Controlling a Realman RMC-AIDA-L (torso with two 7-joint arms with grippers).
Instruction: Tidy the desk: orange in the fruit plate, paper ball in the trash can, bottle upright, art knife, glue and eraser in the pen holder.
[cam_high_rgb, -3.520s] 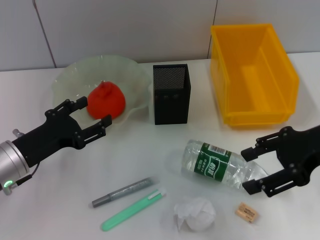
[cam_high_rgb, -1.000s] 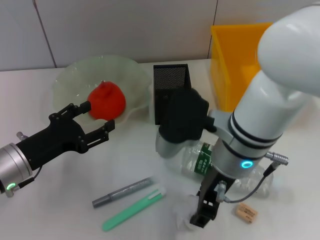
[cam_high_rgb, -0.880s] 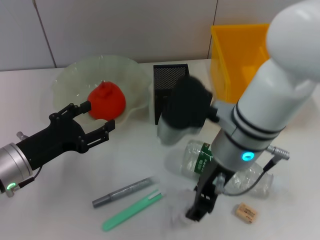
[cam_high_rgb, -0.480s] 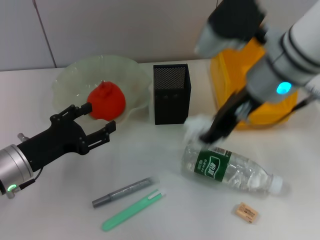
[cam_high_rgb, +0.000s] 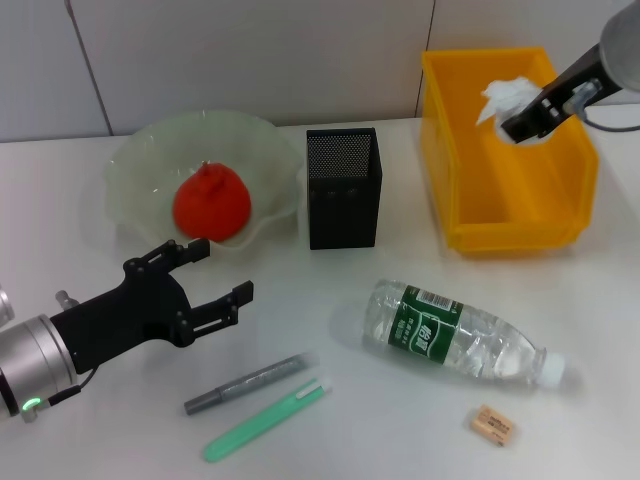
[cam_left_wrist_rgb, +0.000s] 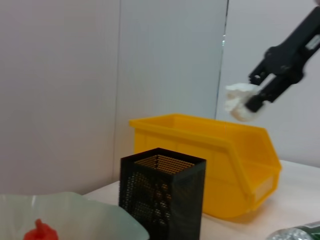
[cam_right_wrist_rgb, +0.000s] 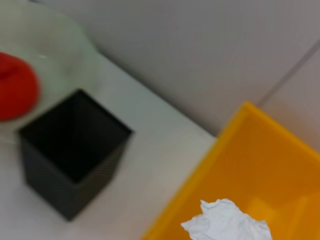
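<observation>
Over the bin (cam_high_rgb: 575, 200) the right hand (cam_high_rgb: 522, 120) hangs with the paper ball (cam_high_rgb: 505, 98) pinched between its fingers — this is the trash step, nearly done. Next it need only let go, with the ball above the bin's hollow rather than its rim. Low over the table (cam_high_rgb: 320, 300), the left hand (cam_high_rgb: 205, 285) waits with fingers spread wide, holding nothing. The orange (cam_high_rgb: 211, 204) sits in the plate (cam_high_rgb: 135, 165) — the bottle (cam_high_rgb: 455, 335) lies flat, pen holder (cam_high_rgb: 342, 188) unfilled.
</observation>
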